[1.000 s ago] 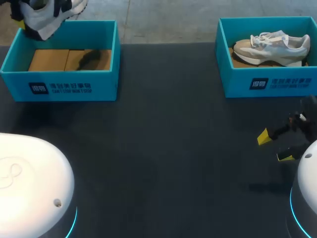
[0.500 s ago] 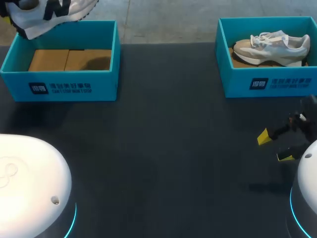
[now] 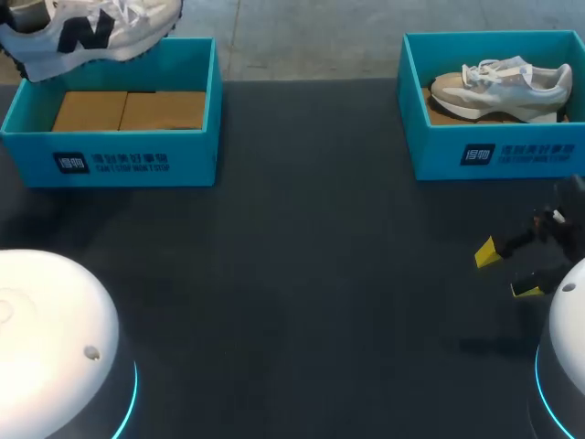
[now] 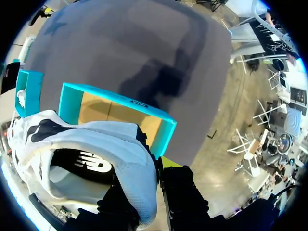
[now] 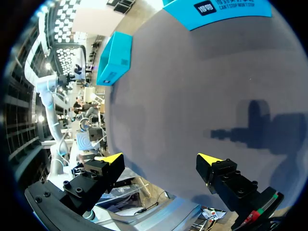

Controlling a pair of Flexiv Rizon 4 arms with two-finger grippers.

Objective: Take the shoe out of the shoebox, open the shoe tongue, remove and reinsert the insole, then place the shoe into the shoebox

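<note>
Shoe [image 3: 91,27] now shifted sideways above left shoebox [image 3: 137,151], tight in left gripper [image 4: 147,166]; right gripper [image 5: 161,159] agape, unmoved.

white shoe [image 3: 87,27], upper left: white mesh, dark navy side mark | left shoebox [image 3: 110,151]: teal walls, black print, tan cardboard floor | right shoebox [image 3: 494,151], upper right: teal, black print | grey shoe [image 3: 503,87]: beige-grey panels, white laces and sole | table [image 3: 302,274]: plain dark charcoal | right gripper [image 3: 505,272], right edge: black, yellow tips
</note>
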